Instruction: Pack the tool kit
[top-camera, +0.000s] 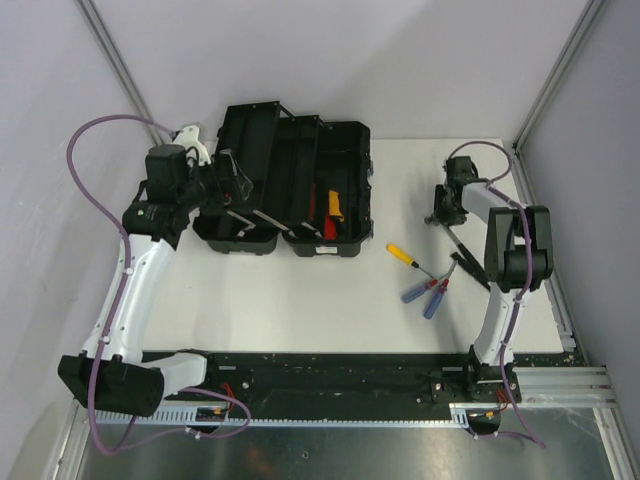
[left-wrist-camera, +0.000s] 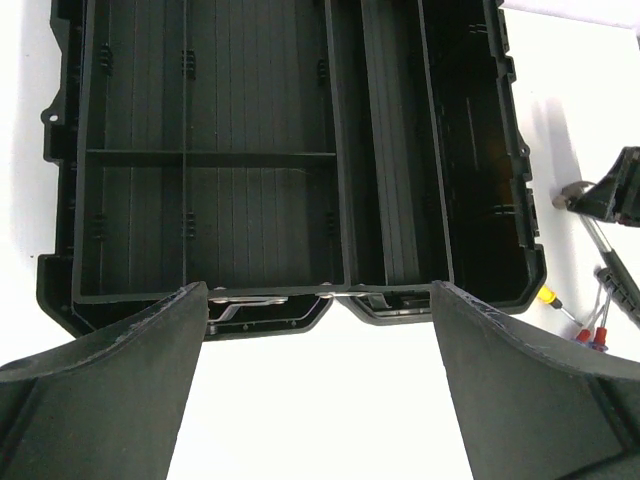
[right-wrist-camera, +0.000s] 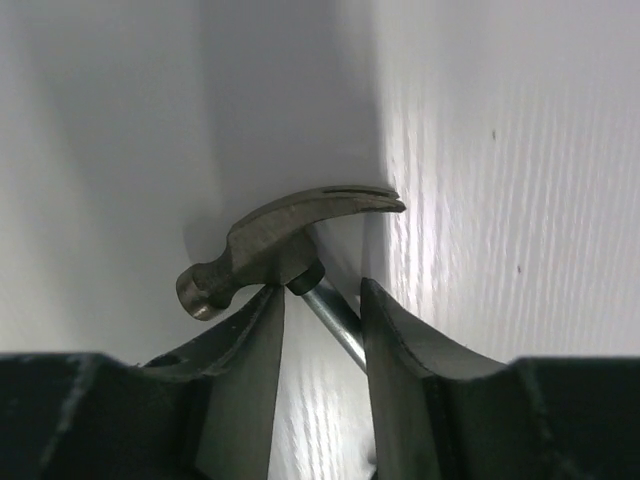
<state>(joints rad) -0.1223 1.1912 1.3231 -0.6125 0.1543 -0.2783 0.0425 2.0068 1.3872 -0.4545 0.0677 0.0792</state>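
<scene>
The black toolbox (top-camera: 285, 190) stands open at the middle left, its trays spread out; the left wrist view shows its empty compartments (left-wrist-camera: 210, 150). A red-handled tool (top-camera: 310, 203) and an orange-handled one (top-camera: 334, 205) lie inside. My left gripper (top-camera: 225, 180) is open at the box's left end, holding nothing (left-wrist-camera: 318, 290). A yellow screwdriver (top-camera: 402, 256) and two blue-and-red ones (top-camera: 428, 294) lie on the table at the right. My right gripper (top-camera: 440, 212) straddles a hammer (right-wrist-camera: 285, 245) just below its head, its jaws narrow; the shaft (right-wrist-camera: 335, 320) runs slantwise under one finger.
The hammer's black handle (top-camera: 468, 260) stretches toward the right arm's base. The white table (top-camera: 300, 300) ends at a black rail along the near edge. Grey walls close in the left, back and right sides.
</scene>
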